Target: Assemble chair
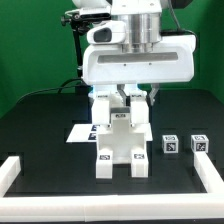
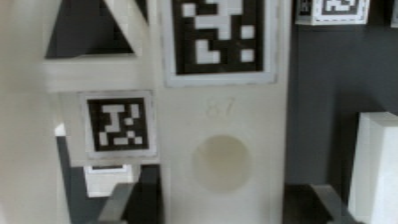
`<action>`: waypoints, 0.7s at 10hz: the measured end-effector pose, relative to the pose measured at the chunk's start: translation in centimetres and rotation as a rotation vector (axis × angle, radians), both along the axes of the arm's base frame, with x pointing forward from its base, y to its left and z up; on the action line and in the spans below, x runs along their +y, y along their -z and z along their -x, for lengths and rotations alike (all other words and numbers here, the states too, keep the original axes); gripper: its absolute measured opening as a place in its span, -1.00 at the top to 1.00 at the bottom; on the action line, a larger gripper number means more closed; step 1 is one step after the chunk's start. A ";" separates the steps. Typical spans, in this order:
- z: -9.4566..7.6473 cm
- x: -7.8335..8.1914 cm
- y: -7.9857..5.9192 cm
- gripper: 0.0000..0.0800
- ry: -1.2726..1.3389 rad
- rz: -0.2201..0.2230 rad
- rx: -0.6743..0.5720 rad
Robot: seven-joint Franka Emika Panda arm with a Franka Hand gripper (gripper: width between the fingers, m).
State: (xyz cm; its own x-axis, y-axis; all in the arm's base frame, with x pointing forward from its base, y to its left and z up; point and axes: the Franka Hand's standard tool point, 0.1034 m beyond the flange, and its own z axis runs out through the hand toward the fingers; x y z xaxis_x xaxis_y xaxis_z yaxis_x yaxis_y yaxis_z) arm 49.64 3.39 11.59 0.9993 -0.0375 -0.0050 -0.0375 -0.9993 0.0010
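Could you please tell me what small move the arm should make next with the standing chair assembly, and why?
Probably open gently and let go before lifting: the claw straddles the top of the standing chair assembly, and its fingers are closed on it.

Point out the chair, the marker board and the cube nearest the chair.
Chair [image 1: 108, 160]: exterior view, on the lower block at the exterior view's left.
Marker board [image 1: 76, 133]: exterior view, on its bare white corner.
Cube [image 1: 170, 145]: exterior view, on its tagged face.
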 end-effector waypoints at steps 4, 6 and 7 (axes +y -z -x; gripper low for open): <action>-0.7 -1.0 1.9 0.29 0.000 0.001 -0.027; -1.4 -1.0 1.9 0.29 0.000 0.005 -0.057; -1.5 -1.0 1.8 0.29 -0.002 0.005 -0.064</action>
